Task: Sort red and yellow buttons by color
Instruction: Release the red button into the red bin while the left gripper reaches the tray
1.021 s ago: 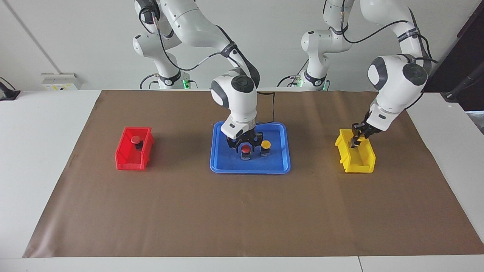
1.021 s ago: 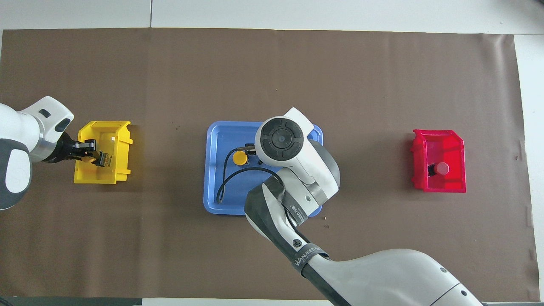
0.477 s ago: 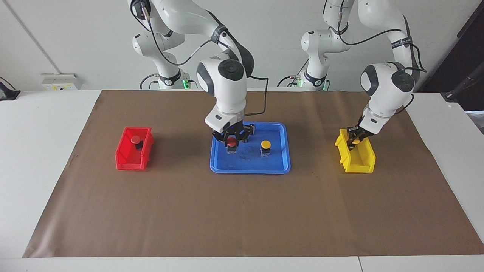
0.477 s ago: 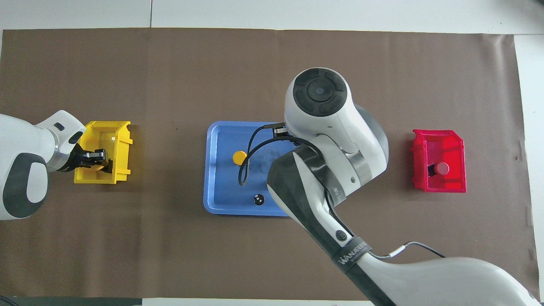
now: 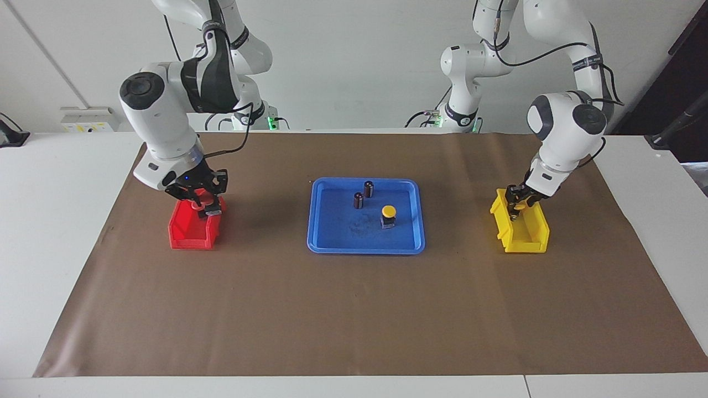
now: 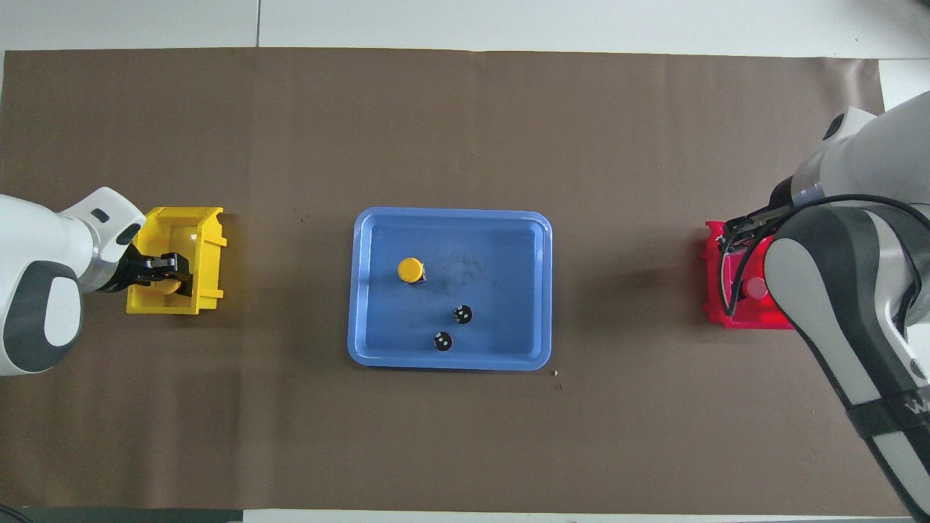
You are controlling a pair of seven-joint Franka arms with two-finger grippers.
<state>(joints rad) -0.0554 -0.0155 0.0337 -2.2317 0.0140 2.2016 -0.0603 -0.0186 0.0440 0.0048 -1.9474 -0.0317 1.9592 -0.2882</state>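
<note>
My right gripper (image 5: 202,199) is over the red bin (image 5: 188,239) and is shut on a red button (image 5: 208,205). Another red button (image 6: 755,288) lies in that bin (image 6: 715,312); my right arm covers much of it from above. My left gripper (image 5: 518,202) is low inside the yellow bin (image 5: 524,243). A yellow cap (image 6: 168,285) shows under it (image 6: 171,272) in the bin (image 6: 207,240). One yellow button (image 5: 389,212) stands on the blue tray (image 5: 365,250), also in the overhead view (image 6: 410,269).
Two dark capless cylinders (image 5: 368,188) (image 5: 358,200) stand on the tray (image 6: 450,363), nearer to the robots than the yellow button. Brown paper (image 5: 354,309) covers the table. The red bin is toward the right arm's end, the yellow bin toward the left arm's end.
My right gripper lifted the red button off the tray and carried it over the red bin. My left gripper sank into the yellow bin, and its fingers are opening.
</note>
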